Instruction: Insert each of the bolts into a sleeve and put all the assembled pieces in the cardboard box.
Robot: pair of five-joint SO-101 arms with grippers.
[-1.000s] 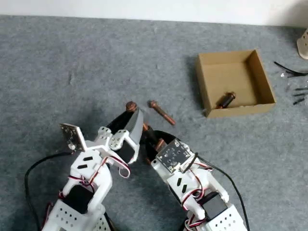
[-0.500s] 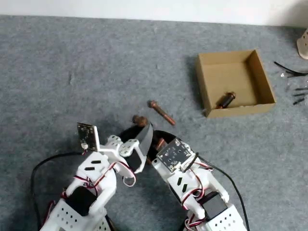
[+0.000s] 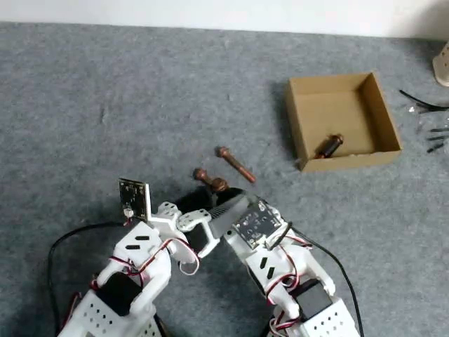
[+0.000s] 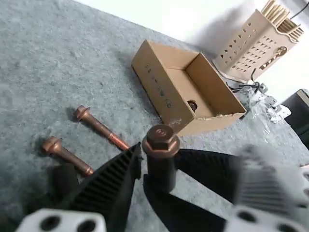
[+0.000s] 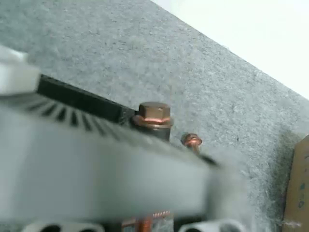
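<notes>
R grip (image 4: 169, 186) clamps the sleeved bolt (image 4: 161, 145) upright, well apart from the box (image 4: 159, 92). L grip (image 3: 216, 202): wide open. We'd hold firm, back L off, then carry over.

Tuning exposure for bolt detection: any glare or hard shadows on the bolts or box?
High view: even light, no glare on the two loose bolts; soft shadow inside the cardboard box by its near wall. Left wrist view: mild sheen on the upright bolt head; the white wall behind is very bright. Right wrist view: same head evenly lit, bright wall behind too.
</notes>
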